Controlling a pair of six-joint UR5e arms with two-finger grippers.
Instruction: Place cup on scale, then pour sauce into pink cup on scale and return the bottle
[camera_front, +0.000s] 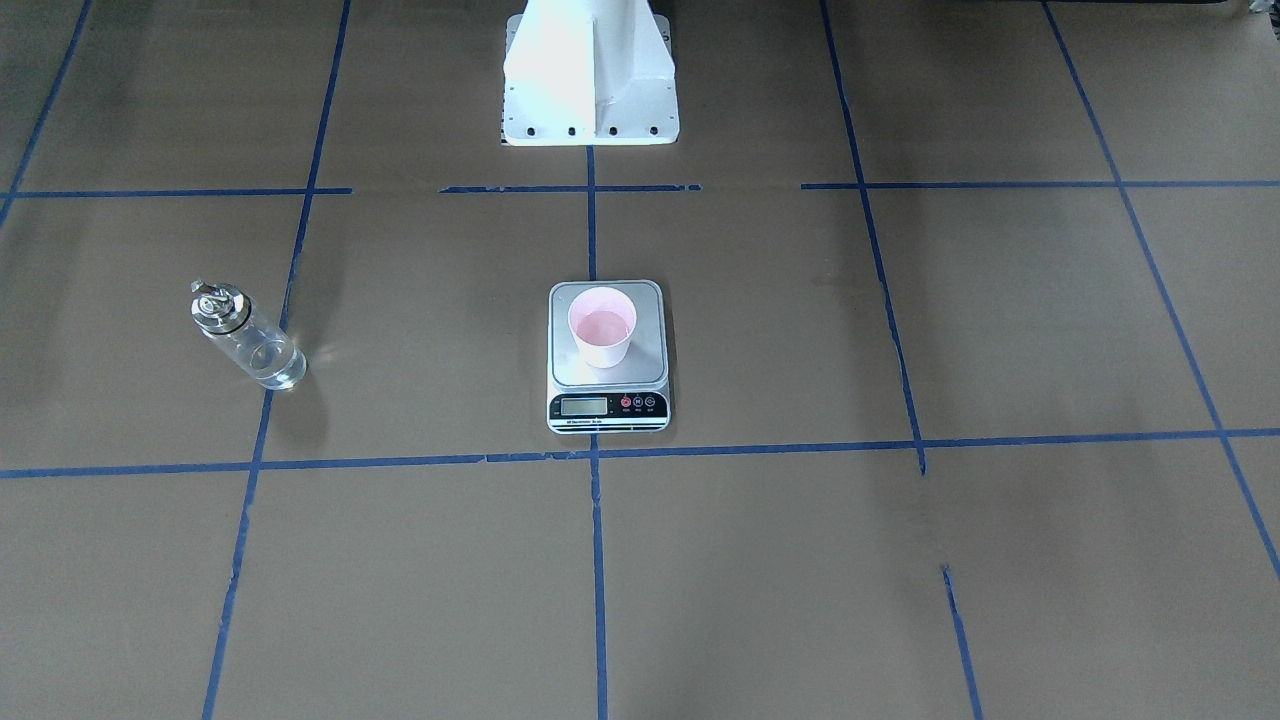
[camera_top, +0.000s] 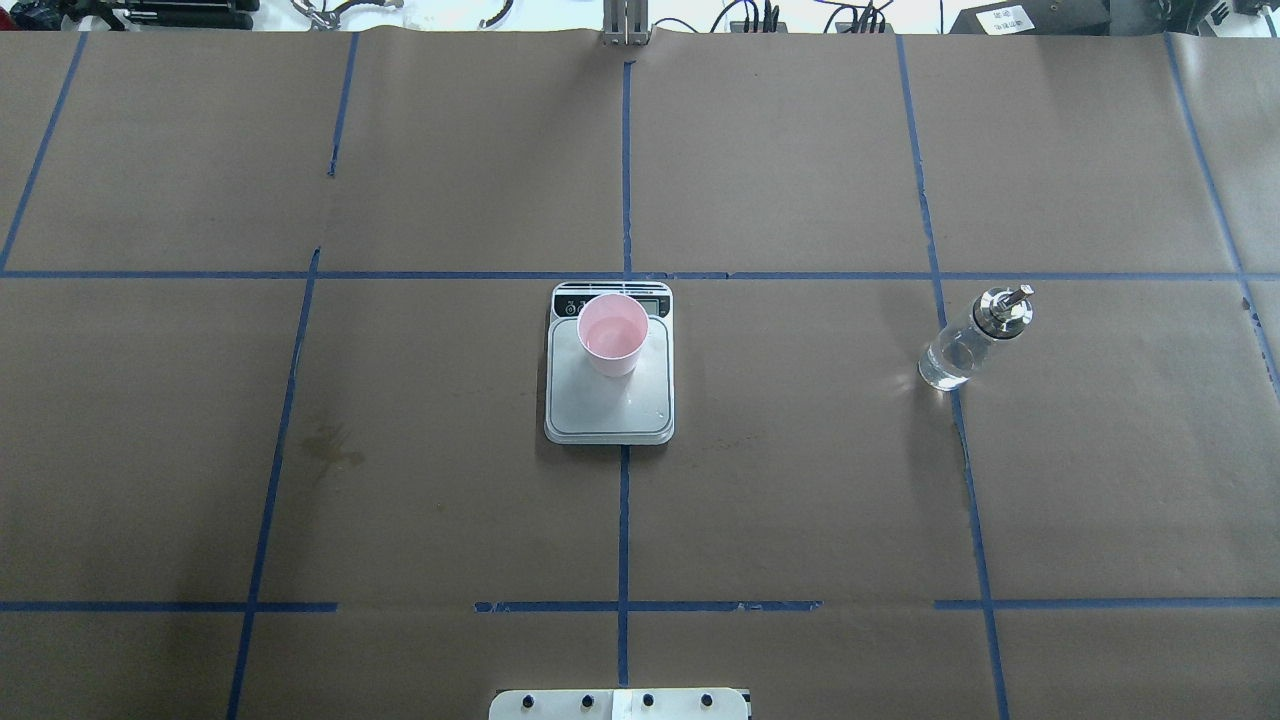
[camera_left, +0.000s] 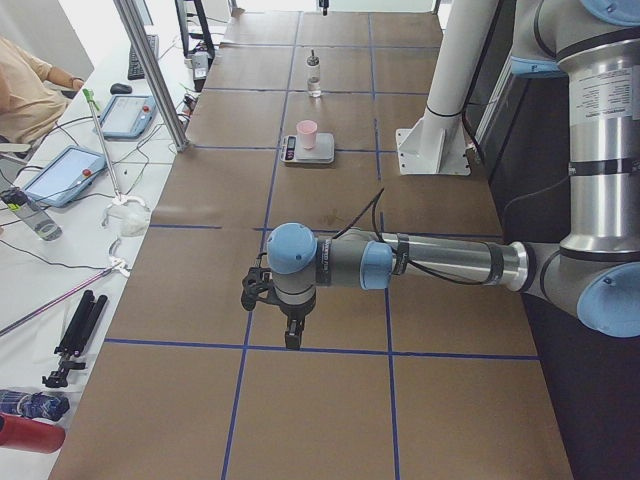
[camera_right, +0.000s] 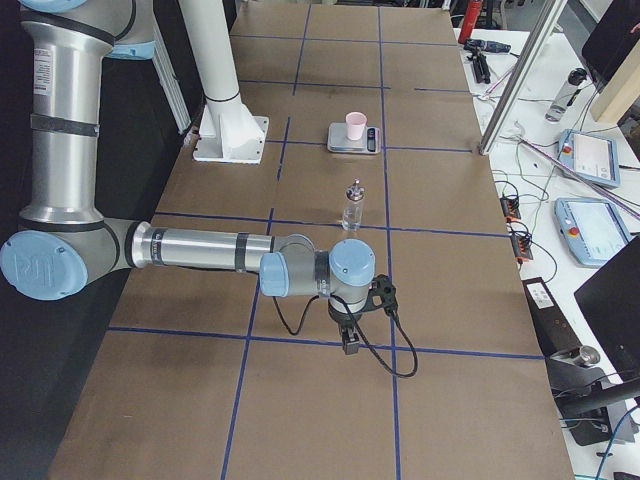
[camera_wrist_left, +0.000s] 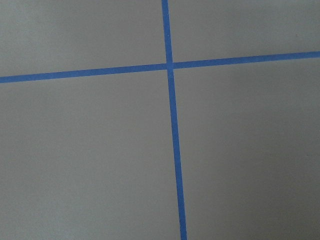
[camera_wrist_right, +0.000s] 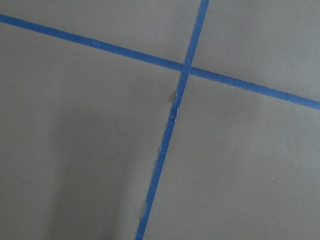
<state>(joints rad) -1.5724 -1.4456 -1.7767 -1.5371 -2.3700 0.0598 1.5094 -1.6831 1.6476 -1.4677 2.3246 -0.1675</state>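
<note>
- Cup (camera_front: 601, 338) upright on the scale (camera_front: 640, 372), at mid-frame in the front-facing view, base toward the display end of the platform, rim open upward
- Cannot tell whether anything is in the cup
- Scale flat on the table (camera_front: 900, 560), straddling the centre tape line (camera_front: 598, 560), display strip toward the lower edge of the front-facing view
- Bottle (camera_front: 245, 335) upright at left of middle in the front-facing view, right of middle in the overhead view, standing on a blue tape line, well apart from the scale, held by nothing
- Clear sauce (camera_front: 272, 362) visible through the glass, level hard to read; silver pourer cap on top
- Left gripper (camera_left: 291, 338) at lower centre of the left side view, pointing down over the table near a tape line, well apart from cup, scale and bottle; cannot tell whether spread or pressed together
- Right gripper (camera_right: 350, 340) at lower centre of the right side view, also pointing down near a tape line, nearer to the bottle than to the scale but apart from it; state likewise impossible to tell
- Both wrist views filled by brown table cover and a crossing of blue tape only
- White robot base (camera_front: 590, 80) at top centre of the front-facing view
- Seated person (camera_left: 25, 90) at the upper left edge of the left side view, beside a bench with tablets and cables
</note>
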